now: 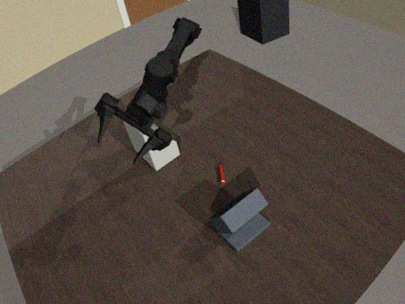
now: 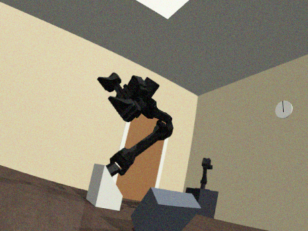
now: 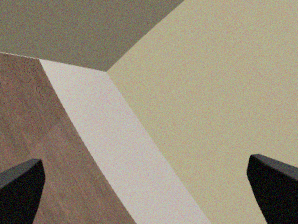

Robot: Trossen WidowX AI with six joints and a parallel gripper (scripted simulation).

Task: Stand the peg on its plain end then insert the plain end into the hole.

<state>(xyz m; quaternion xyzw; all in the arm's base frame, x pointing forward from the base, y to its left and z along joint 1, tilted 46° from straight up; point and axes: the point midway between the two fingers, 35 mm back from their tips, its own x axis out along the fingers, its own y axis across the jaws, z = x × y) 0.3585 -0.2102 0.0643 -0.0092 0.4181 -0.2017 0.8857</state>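
The red peg (image 1: 221,173) lies on its side on the table (image 1: 309,177). Its white band is near the end toward the sloped panel. The blue-grey sloped panel (image 1: 244,210) (image 2: 163,216) stands on its base just beyond the peg. Its hole does not show in any view. My gripper (image 1: 117,153) (image 2: 103,88) (image 3: 147,169) is wide open and empty. It hangs high up near the white base block, well away from the peg and the panel. The wrist view shows neither peg nor panel.
The white base block (image 1: 165,157) (image 2: 105,193) stands under the arm. A dark box (image 1: 264,19) (image 2: 207,203) stands behind, beyond the table. The panel's flat base plate (image 1: 248,233) rests on the table.
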